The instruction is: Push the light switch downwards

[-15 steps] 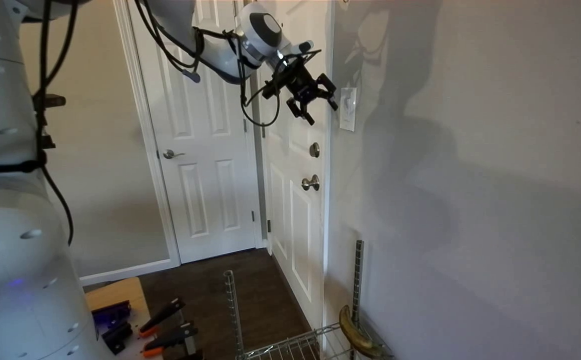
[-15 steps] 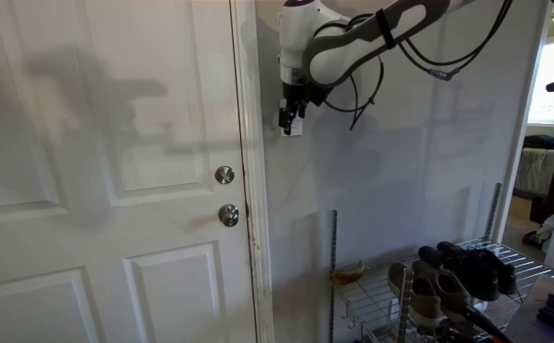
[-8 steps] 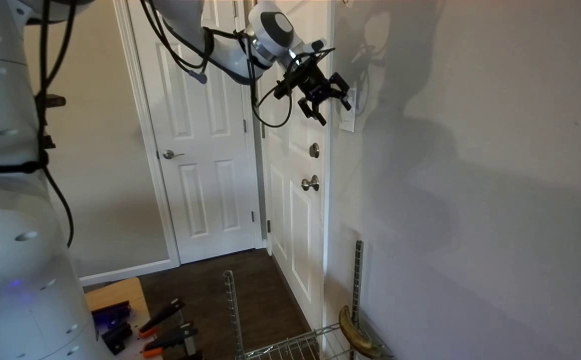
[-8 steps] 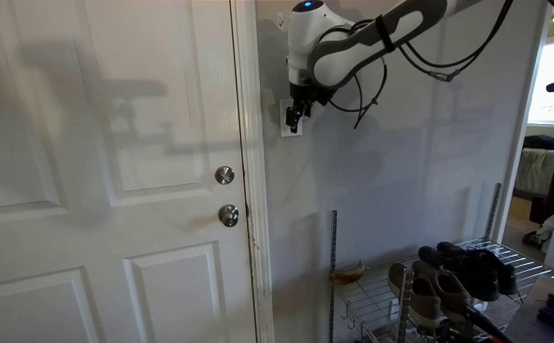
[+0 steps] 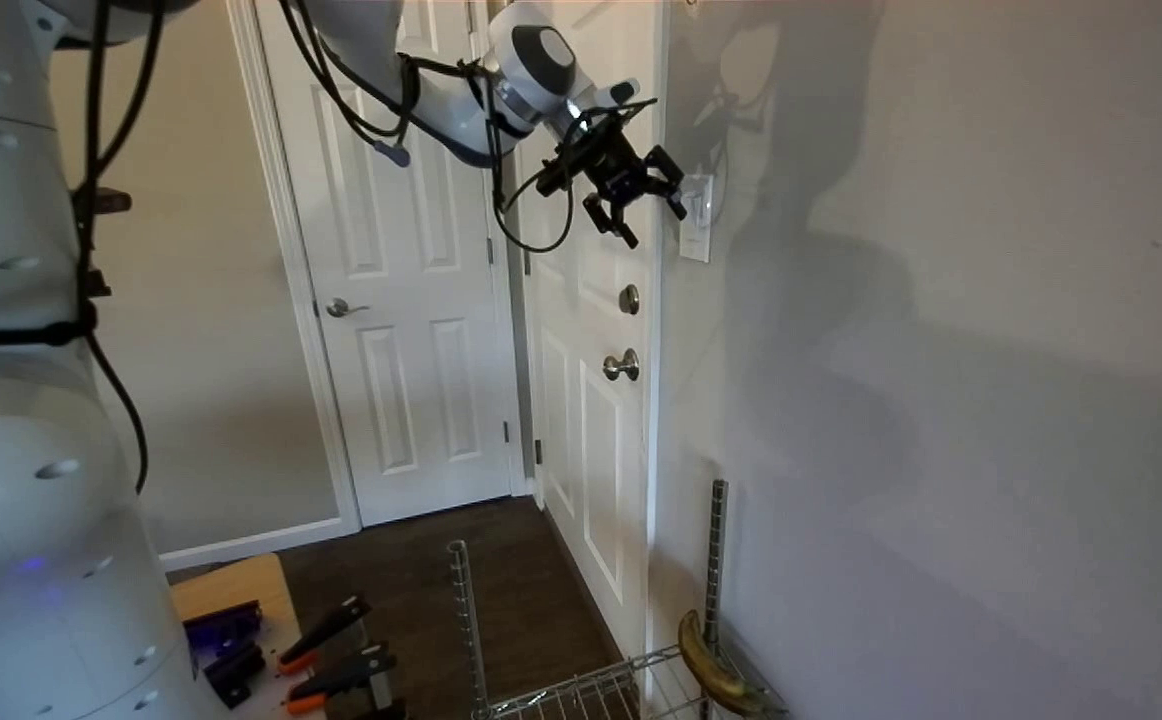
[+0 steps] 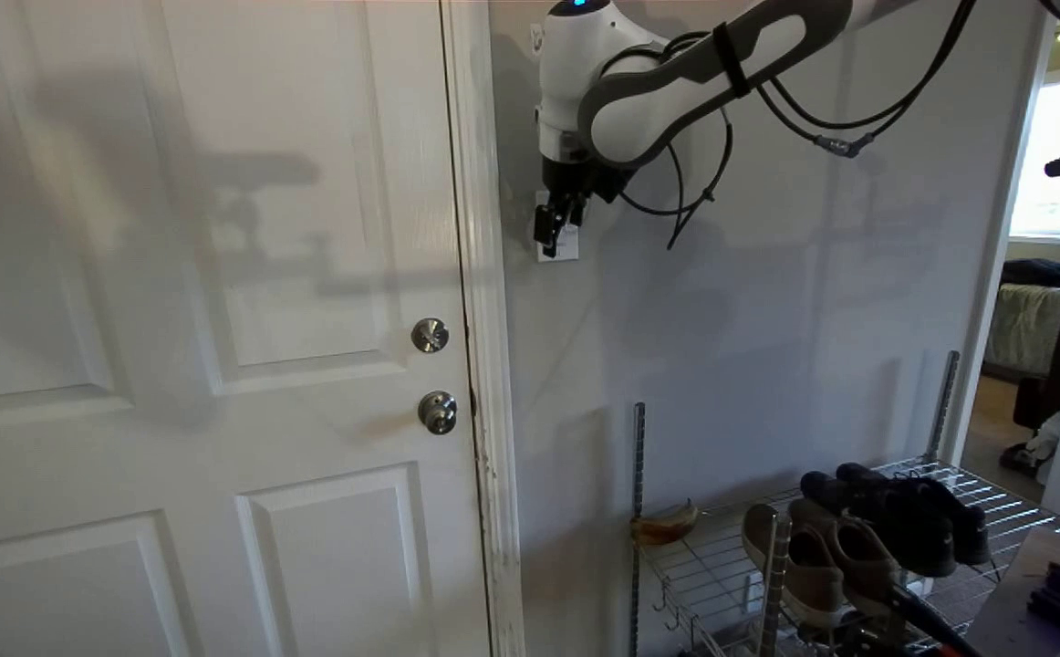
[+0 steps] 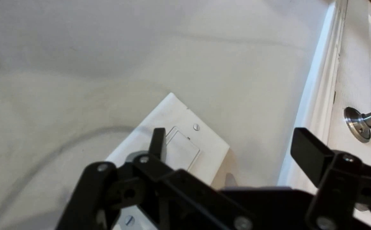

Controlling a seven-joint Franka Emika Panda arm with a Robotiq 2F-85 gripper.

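The light switch is a white rectangular wall plate with a flat paddle. It shows in both exterior views (image 5: pixel 699 240) (image 6: pixel 568 246) and, tilted, in the wrist view (image 7: pixel 211 143). My gripper (image 5: pixel 656 227) is open and empty in front of the wall, beside the plate. It also shows in an exterior view (image 6: pixel 557 230), covering part of the plate. In the wrist view the gripper's (image 7: pixel 230 140) left finger overlaps the paddle (image 7: pixel 180 153) and hides the plate's middle. Its right finger is over the door frame. I cannot tell whether a finger touches the plate.
A white door with a metal knob (image 5: pixel 621 366) and deadbolt (image 5: pixel 629 299) stands beside the switch; its frame (image 7: pixel 313 95) is close to the right finger. Below is a wire rack (image 6: pixel 722 566) with shoes (image 6: pixel 804 557) and a banana (image 6: pixel 665 526).
In an exterior view my gripper moved right over the plate, then partly back left, uncovering more of it. It stayed open. No change of the paddle can be made out.
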